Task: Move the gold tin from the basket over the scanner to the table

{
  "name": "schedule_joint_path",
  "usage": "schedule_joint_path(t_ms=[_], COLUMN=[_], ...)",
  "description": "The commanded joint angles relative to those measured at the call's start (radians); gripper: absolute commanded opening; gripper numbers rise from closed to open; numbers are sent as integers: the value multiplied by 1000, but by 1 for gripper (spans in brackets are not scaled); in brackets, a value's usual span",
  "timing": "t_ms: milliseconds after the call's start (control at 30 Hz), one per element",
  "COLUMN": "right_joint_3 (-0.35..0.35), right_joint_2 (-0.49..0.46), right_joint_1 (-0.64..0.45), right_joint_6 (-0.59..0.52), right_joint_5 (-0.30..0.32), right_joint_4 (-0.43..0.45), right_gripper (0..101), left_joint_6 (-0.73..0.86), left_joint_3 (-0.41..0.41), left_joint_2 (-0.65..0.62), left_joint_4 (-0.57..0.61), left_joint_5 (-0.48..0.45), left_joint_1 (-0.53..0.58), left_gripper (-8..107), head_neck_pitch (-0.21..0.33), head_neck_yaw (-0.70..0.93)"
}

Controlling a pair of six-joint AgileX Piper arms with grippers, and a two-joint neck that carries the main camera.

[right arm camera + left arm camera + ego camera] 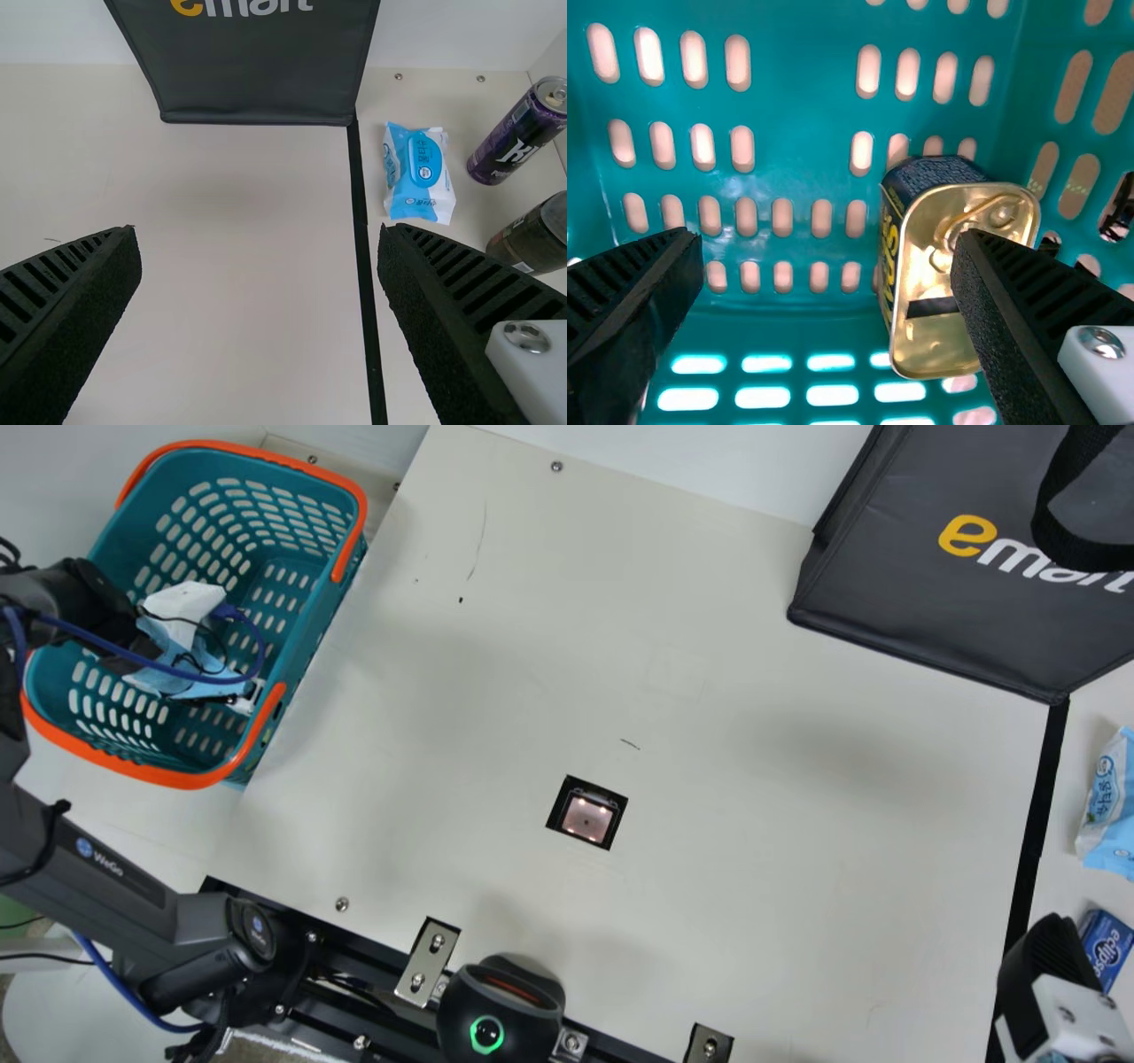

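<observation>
A gold tin lies in a teal basket, right of centre in the left wrist view. Left gripper and right gripper have fingers spread wide. Probably stiff, slick and fairly light; best pinched across opposite side walls.

Cream table: basket, bag, wipes, box, can, jar.

Looks like glossy plastic on the basket, upper left; shines like smooth metal on the gold tin.
</observation>
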State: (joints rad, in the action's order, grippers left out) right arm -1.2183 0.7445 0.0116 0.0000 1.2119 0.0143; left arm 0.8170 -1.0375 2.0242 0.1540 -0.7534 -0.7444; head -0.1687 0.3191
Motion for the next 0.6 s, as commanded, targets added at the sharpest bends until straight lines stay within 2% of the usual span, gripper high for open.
schedule_joint_path(t_ms=[0,567], right_joint_3=[0,0], right_joint_2=[0,0], right_joint_1=[0,0], right_joint_6=[0,0], right_joint_5=[0,0], right_joint_4=[0,0], right_gripper=[95,95], left_joint_6=[6,-11], left_joint_3=[3,28], left_joint_2=[2,-6], left_joint_4=[-3,-98], left_joint_5=[8,130], left_joint_1=[-2,-17], left_gripper=[90,90], head_neck_pitch=[30,30], head_neck_yaw=[2,2])
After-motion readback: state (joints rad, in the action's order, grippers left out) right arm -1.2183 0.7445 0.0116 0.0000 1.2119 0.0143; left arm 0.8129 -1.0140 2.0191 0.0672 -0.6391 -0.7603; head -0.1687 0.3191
